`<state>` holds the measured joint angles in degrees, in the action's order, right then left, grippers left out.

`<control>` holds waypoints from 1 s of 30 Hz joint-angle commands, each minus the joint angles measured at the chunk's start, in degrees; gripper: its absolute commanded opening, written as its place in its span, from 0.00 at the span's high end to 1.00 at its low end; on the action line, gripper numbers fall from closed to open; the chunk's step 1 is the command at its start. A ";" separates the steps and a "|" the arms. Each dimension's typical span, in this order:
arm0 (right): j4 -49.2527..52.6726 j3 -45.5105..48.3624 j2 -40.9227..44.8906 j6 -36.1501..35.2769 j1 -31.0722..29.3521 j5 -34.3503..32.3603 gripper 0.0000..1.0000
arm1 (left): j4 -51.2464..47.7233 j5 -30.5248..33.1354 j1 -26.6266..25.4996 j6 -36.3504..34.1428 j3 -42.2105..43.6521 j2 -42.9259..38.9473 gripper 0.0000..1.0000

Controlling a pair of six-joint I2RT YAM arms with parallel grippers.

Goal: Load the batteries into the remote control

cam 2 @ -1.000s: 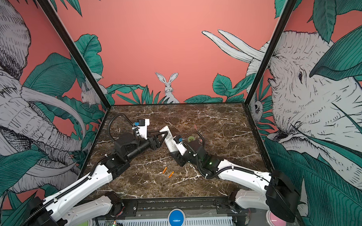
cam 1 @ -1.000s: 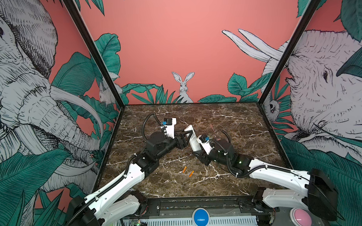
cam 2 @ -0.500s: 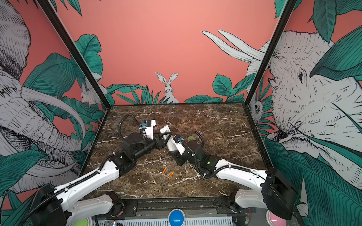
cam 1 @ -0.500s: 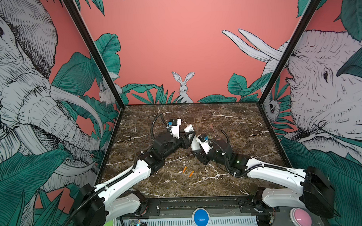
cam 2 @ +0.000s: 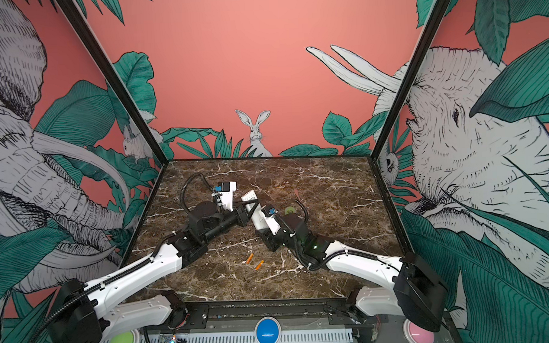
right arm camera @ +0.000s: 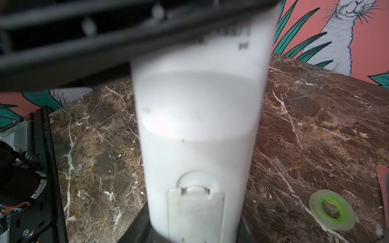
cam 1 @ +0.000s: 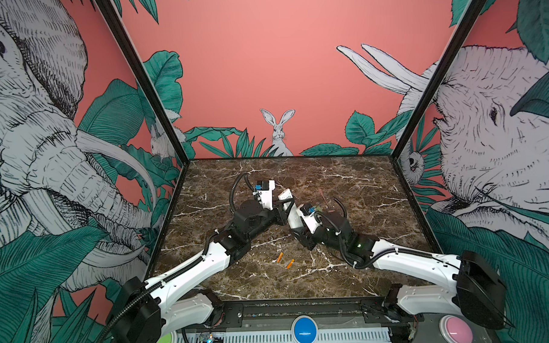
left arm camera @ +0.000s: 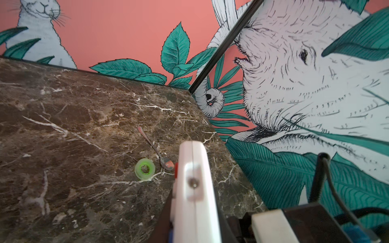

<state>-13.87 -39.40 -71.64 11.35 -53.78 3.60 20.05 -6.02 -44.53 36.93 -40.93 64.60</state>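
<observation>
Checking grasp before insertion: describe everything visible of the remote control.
The remote control is a slim white plastic bar, held off the table, tilted, its plain back toward the right wrist camera. The battery cover with its latch tab looks closed. A red button shows at the upper end. The left gripper is shut across it; the right gripper holds its lower end.

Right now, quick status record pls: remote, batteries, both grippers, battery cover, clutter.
remote control: off the table, tilted, held by both grippers
left gripper: shut on the remote control, just below its red-button end
right gripper: shut on the remote control's other end
battery cover: in place on the back
batteries: two, loose on the table, nearer the camera than the grippers, untouched
clutter: green roll and spoon, close together on the table
</observation>
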 commanded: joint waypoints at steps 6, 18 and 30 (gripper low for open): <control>-4.56 -0.52 2.12 -2.37 -0.42 2.47 0.61 | 1.93 -2.42 -0.20 0.40 0.90 -0.41 1.00; -3.53 2.83 6.06 -8.52 -0.52 6.90 0.18 | -10.79 2.10 -0.20 -2.94 -2.48 -2.55 1.00; 3.06 3.89 11.80 -16.81 -0.47 9.09 0.09 | -12.31 -6.15 4.85 -4.32 -0.99 -3.21 1.00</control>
<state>-11.64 -36.36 -62.74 -1.37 -53.91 10.70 7.81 -7.64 -41.52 33.21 -41.32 62.85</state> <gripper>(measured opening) 0.905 0.198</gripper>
